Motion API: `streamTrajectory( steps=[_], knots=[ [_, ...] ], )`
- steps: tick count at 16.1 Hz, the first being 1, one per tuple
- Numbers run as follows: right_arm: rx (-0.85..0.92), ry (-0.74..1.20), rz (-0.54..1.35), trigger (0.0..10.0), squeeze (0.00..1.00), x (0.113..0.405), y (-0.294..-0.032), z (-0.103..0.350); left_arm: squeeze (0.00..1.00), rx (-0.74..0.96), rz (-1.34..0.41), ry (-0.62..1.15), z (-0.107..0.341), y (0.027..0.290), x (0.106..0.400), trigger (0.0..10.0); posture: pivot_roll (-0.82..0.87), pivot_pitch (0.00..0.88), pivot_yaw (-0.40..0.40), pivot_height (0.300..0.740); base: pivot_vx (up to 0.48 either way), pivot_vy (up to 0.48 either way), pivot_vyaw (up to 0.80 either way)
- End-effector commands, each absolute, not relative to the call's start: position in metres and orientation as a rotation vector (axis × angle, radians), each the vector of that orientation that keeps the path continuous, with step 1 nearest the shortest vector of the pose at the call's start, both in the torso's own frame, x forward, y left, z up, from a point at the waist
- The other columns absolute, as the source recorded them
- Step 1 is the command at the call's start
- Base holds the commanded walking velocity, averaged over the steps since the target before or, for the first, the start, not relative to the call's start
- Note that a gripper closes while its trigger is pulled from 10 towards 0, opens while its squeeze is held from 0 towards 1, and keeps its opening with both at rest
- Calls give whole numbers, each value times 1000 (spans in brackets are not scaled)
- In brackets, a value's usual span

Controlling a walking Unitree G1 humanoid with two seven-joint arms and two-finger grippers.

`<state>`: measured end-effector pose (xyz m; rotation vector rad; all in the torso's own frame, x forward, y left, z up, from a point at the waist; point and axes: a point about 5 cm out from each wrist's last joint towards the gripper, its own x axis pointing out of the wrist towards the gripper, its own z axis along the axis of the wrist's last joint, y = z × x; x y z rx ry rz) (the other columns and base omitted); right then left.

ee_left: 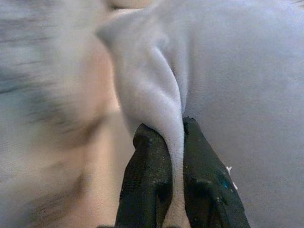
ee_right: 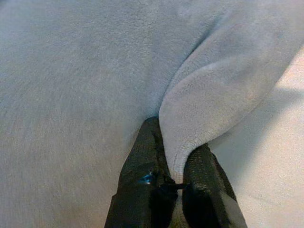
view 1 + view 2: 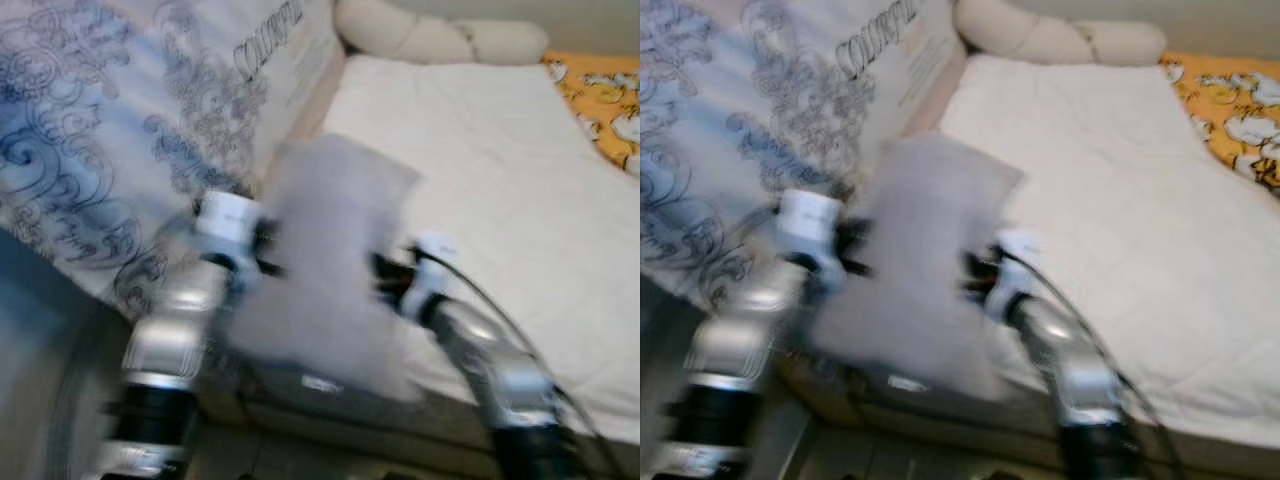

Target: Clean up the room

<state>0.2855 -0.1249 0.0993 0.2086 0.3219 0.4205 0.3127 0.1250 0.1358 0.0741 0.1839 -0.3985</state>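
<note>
A pale grey plush pillow is held between my two arms over the near edge of the bed (image 3: 480, 160). My left gripper (image 3: 268, 250) holds its left edge; in the left wrist view the black fingers (image 1: 149, 175) are shut on a fold of the pillow (image 1: 156, 95). My right gripper (image 3: 385, 272) holds the right edge; the right wrist view has its fingers (image 2: 147, 180) pinched on the edge of the pillow (image 2: 209, 95). The head views are blurred.
A white mattress cover lies over the bed, with a cream bolster pillow (image 3: 430, 35) at its far end and an orange patterned sheet (image 3: 605, 100) at the right. A large cloth cover with blue swirls (image 3: 110, 130) is draped over the bed's raised left side.
</note>
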Motion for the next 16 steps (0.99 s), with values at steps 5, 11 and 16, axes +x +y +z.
streamTrajectory(
  steps=[5, 11, 16],
  knots=[
    [215, 260, 458, 10000, 0, 287, -116, 115, 0, 87, -387, 142, 143, 130, 317, 10000, -67, 0, 18, 740, 264, 0, 0],
    [240, 253, 431, 10000, 0, 290, -117, 115, 0, 105, -422, 129, 145, 122, 322, 10000, -64, 0, 21, 740, 41, 0, 0],
    [265, 258, 362, 10000, 0, 299, -124, 114, 0, 153, -461, 107, 147, 116, 330, 10000, -69, 0, 24, 740, 0, 0, 0]
  ],
)
